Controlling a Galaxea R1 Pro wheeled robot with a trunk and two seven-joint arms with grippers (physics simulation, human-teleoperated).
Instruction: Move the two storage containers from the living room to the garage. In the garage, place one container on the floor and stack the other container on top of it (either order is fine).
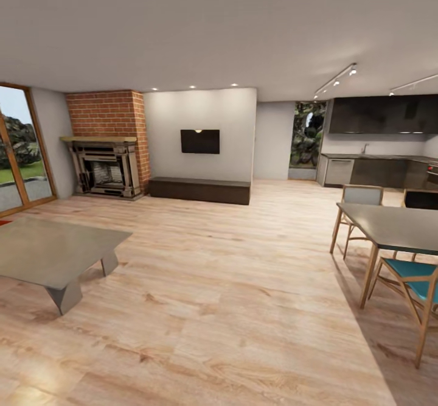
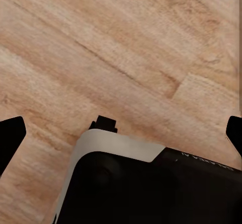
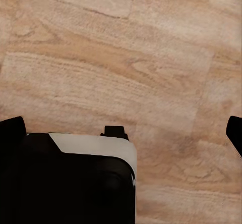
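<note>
Closest thing in both wrist views is the robot's own dark base with its pale trim [image 2: 118, 146], sitting right over the light wood plank flooring [image 2: 121, 47]. The left tool [image 2: 121, 133] has its fingertips [image 2: 11, 133] way out at the picture's edges, so spread wide, nothing between them but bare planks. Same deal with the right tool [image 3: 121, 130]: fingers [image 3: 12, 128] wide apart, holding nothing, just hanging above the floor. Head view looks across the living room [image 1: 201, 272], and there's a big open stretch of planks straight ahead. On the left sits a low grey coffee table [image 1: 52, 251], its corner poking toward the middle. On the right is a dark dining worktop [image 1: 395, 226] with wooden chairs [image 1: 413, 284] round it, edge running alongside the open lane. Farther back: brick fireplace [image 1: 106, 165], a wall TV [image 1: 200, 141] over a long dark bench [image 1: 201, 190], glass doors [image 1: 18, 150] far left, kitchen [image 1: 377, 162] far right. Can't spot the containers anywhere here.
</note>
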